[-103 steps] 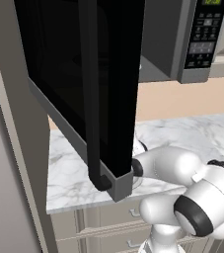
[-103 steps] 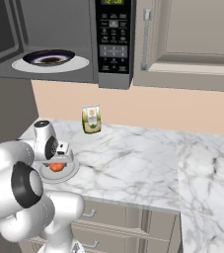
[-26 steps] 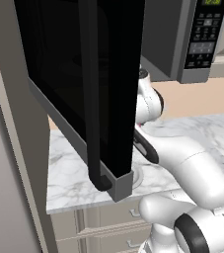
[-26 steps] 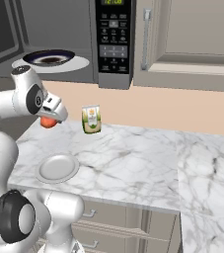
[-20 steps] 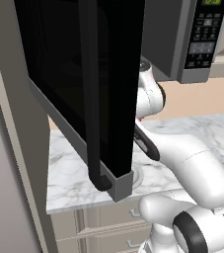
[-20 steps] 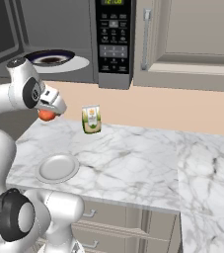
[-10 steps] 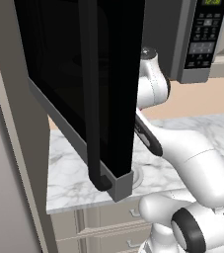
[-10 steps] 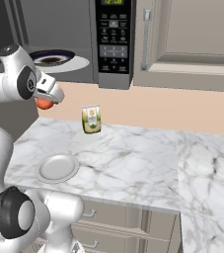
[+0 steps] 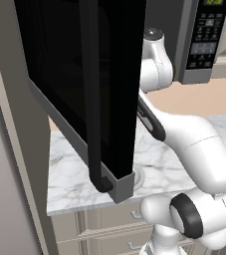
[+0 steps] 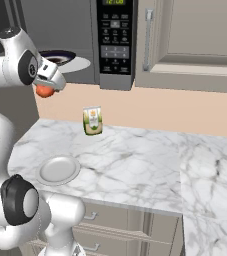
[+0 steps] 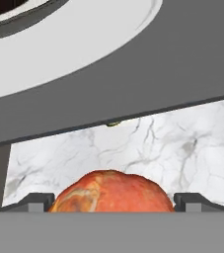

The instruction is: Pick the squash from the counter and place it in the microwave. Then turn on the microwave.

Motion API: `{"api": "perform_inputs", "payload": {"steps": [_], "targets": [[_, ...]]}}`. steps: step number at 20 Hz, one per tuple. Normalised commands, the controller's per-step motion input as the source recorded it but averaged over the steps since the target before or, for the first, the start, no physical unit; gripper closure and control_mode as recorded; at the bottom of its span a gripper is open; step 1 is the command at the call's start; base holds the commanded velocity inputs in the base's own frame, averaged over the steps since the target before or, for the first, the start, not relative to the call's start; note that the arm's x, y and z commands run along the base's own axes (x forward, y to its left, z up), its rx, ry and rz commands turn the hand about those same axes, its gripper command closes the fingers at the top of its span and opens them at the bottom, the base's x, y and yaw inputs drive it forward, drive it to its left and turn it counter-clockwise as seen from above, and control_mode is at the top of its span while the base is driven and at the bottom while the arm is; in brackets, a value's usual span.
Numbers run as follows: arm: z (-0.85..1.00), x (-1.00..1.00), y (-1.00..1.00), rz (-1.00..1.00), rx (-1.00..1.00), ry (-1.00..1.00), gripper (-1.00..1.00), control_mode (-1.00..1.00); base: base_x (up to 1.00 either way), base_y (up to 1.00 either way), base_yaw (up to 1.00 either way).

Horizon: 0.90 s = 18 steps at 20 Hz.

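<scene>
The squash (image 10: 45,90), a small orange-red lump, hangs in the air just below the front lip of the open microwave (image 10: 116,40), with my gripper (image 10: 46,88) shut on it. In the hand view the squash (image 11: 111,191) sits between my two dark fingertips (image 11: 34,202), under the microwave's grey floor (image 11: 148,94) and its white turntable (image 11: 59,54). Far below lies the marble counter (image 11: 133,143). The microwave's black door (image 9: 84,84) stands swung wide open at the left.
A white plate (image 10: 58,169) lies bare on the counter (image 10: 135,160) below my hand. A green-and-white carton (image 10: 92,120) stands by the beige back wall. The open door (image 9: 112,179) juts out over the counter's front edge. Cabinets (image 10: 195,35) hang to the right.
My arm has lifted the squash from just above the plate up to the microwave's opening. In the last half second it rose a little more toward the turntable.
</scene>
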Motion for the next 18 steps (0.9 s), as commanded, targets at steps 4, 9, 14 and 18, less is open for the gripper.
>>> {"api": "perform_inputs", "payload": {"steps": [4,9,14,18], "targets": [[0.32,0.15,0.00,0.05,0.00,-0.04,1.00,-1.00,0.00,0.00,0.00],[0.36,0.15,0.00,0.05,0.00,-0.06,1.00,-1.00,0.00,0.00,0.00],[0.33,0.18,0.00,0.06,0.00,-0.08,1.00,-1.00,0.00,0.00,0.00],[0.27,0.19,0.00,0.07,0.00,-0.09,1.00,-1.00,0.00,0.00,0.00]]}}
